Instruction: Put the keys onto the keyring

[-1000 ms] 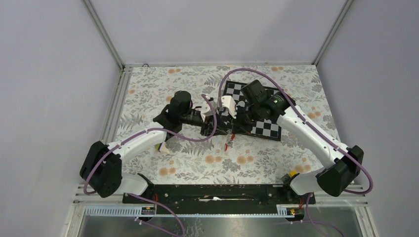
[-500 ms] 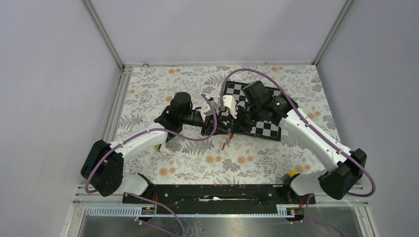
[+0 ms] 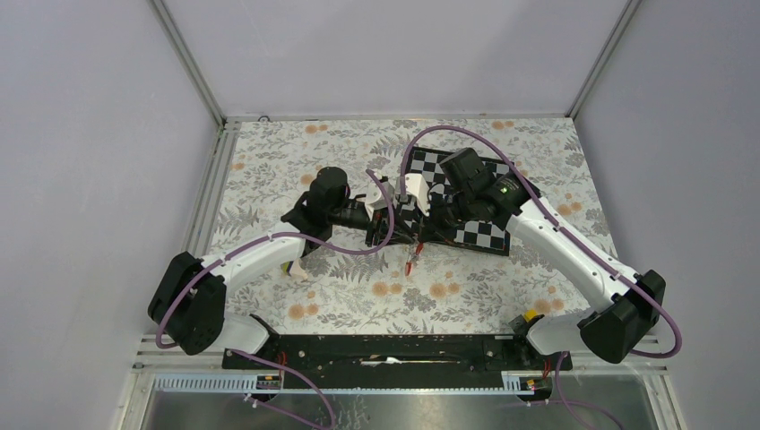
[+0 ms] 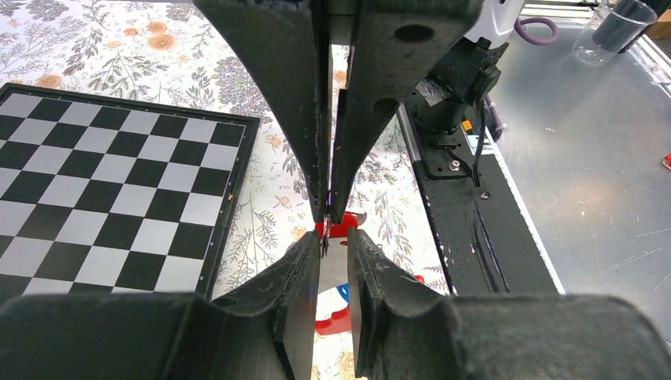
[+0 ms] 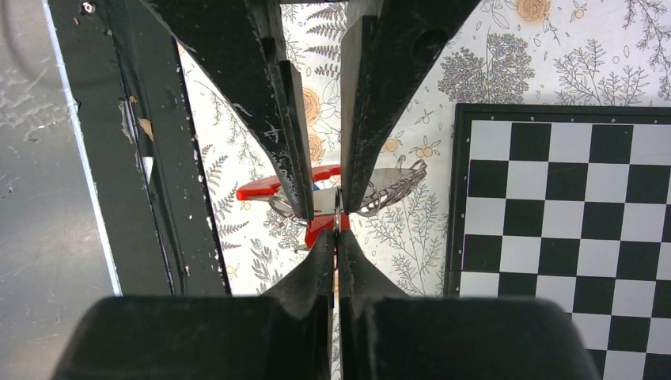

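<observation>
Item 1, keyring (image 5: 392, 184): a grey braided loop with a bright red section, held clear of the table where the two grippers meet tip to tip. In the right wrist view the grey loop curves out just right of the fingertips and the red bar runs out to the left. From above, a red part hangs below the meeting point, over the cloth just off the chessboard's near-left edge.

Item 2, keys (image 5: 319, 198): only a small silvery piece with a blue fleck shows, touching the keyring. The two keys cannot be told apart.

Item 3, left gripper (image 4: 334, 241): its jaws are drawn to a narrow gap, the pads (image 4: 297, 277) closing on that silvery piece. Red shows just beyond the tips.

Item 4, right gripper (image 5: 335, 237): it faces the left gripper with its fingers pressed tight together. A thin metal edge of the keyring is nipped at the very tips.

Item 5, chessboard (image 3: 470, 206): black and white, lying flat beneath the right arm's wrist.

Item 6, wedge block (image 3: 297, 268): yellow-green and white, beside the left forearm and well apart from the keyring.

Item 7, table (image 3: 269, 161): covered with a floral cloth.
</observation>
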Available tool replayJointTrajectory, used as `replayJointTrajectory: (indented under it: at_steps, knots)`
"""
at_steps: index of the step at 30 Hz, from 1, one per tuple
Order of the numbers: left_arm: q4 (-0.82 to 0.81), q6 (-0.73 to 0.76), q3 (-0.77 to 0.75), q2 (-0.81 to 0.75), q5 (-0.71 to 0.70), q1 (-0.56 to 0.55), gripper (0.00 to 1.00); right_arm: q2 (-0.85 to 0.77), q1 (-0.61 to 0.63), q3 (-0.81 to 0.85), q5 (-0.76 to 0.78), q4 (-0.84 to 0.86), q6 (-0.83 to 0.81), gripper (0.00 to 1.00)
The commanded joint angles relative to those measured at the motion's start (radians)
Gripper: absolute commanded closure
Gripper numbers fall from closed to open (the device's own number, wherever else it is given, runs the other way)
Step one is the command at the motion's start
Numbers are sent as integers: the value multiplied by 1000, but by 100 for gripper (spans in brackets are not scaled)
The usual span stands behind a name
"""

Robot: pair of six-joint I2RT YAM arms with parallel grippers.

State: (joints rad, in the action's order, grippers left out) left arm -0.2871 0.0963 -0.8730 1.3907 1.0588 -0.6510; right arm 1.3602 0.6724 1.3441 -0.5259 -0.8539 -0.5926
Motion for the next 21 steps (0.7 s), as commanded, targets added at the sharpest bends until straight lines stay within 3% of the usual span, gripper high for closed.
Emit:
replayJointTrajectory:
  at_steps: [1,7,11,16,21]
  knots:
    - [-56,-3,-11,-5,34,-1,76,-34,8,2,-36,29,10,100]
    - [-57,-7,-12,3,36,-1,86,-33,8,1,-42,32,15,100]
    - [-57,-15,-17,8,37,-1,100,-32,8,-2,-45,35,17,100]
    - [-37,-31,-24,5,20,-1,100,-43,8,-19,-37,54,21,99]
    - [64,-10,-51,-17,-20,-1,100,-75,7,-62,-9,102,18,74]
